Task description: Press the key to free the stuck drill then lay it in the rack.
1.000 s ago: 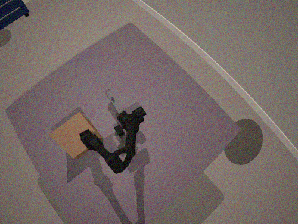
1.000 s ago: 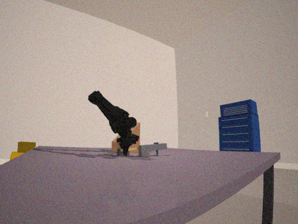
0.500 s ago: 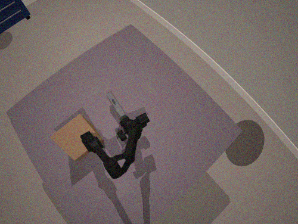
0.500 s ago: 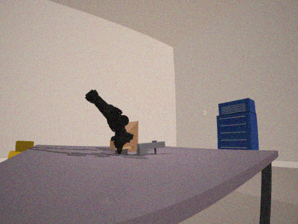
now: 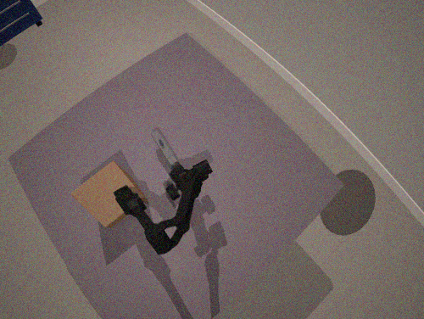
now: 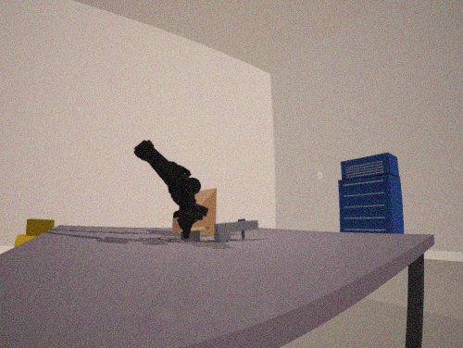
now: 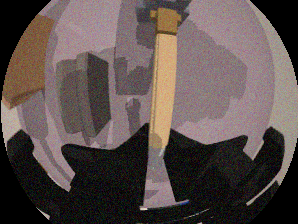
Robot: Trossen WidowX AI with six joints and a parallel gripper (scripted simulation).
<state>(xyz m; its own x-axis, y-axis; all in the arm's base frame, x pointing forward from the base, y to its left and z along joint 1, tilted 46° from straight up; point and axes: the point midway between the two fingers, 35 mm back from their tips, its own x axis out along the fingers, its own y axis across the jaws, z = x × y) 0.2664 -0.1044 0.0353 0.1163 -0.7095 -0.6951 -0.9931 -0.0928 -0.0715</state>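
Observation:
My gripper (image 6: 185,237) (image 7: 153,127) is shut on the drill, low over the table beside the holder's near end. The drill (image 7: 164,85) is a long tan bar running up the wrist view from between the fingertips, with a gold and dark collar at its far end. Whether its far end touches the holder cannot be told. The grey holder (image 5: 169,151) (image 6: 231,228) is a long beam with a thick end. A small dark key (image 5: 161,143) (image 6: 242,220) stands in the beam. A grey slab-sided block (image 7: 97,95), likely the rack, stands left of the drill in the wrist view.
An orange box (image 5: 103,191) (image 6: 209,213) (image 7: 30,55) stands on the table (image 5: 237,127) (image 6: 222,287) near the arm. A blue cabinet (image 5: 17,14) (image 6: 370,204) and a yellow object (image 6: 40,227) stand beyond the table. The arm hides the fingertips in the top view.

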